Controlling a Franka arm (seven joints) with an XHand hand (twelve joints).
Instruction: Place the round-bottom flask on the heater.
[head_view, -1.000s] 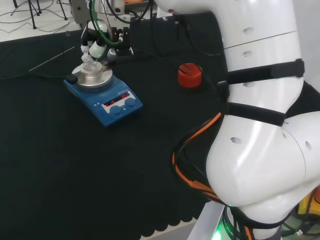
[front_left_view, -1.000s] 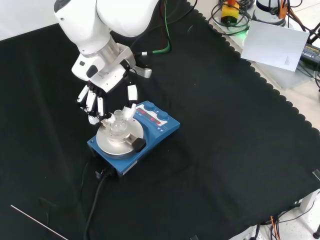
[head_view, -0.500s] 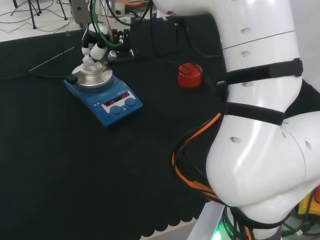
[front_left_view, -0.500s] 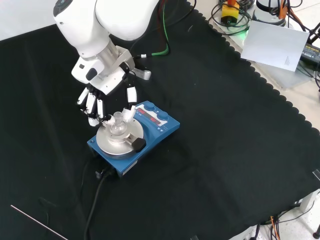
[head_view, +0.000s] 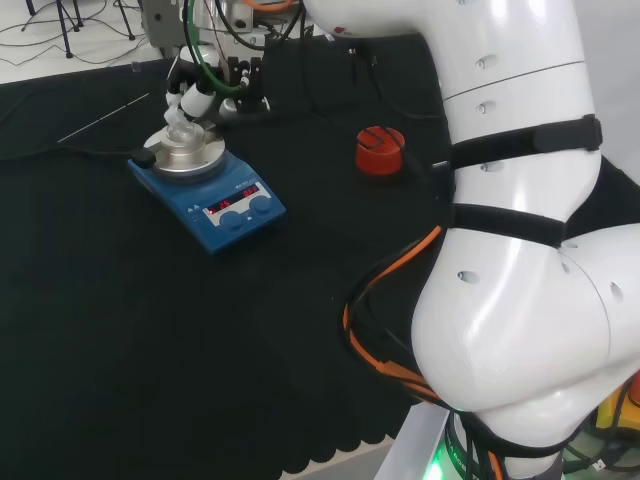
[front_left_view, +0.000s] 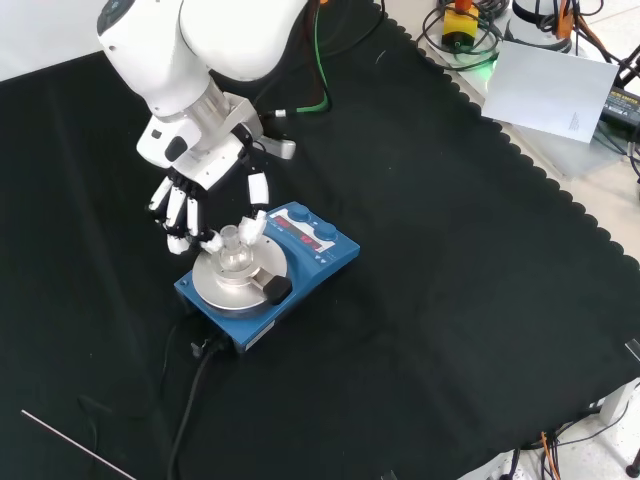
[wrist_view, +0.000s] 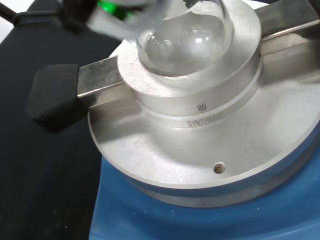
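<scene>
The round-bottom flask (front_left_view: 235, 258) sits in the metal block on top of the blue heater (front_left_view: 300, 262), its clear bulb (wrist_view: 182, 37) resting in the block's hollow. In the front view the hand (front_left_view: 205, 195) hangs just above it with fingers (front_left_view: 178, 215) spread and relaxed; the flask's neck stands between the fingertips and the thumb (front_left_view: 254, 221), none curled round it.

flask neck (wrist_view: 200, 5): cut off by wrist view's edge above the heater block (wrist_view: 200, 95) | heater (wrist_view: 200, 220) base: cropped beyond the block | hand-to-flask contact: too small to tell beside the block in head view
</scene>
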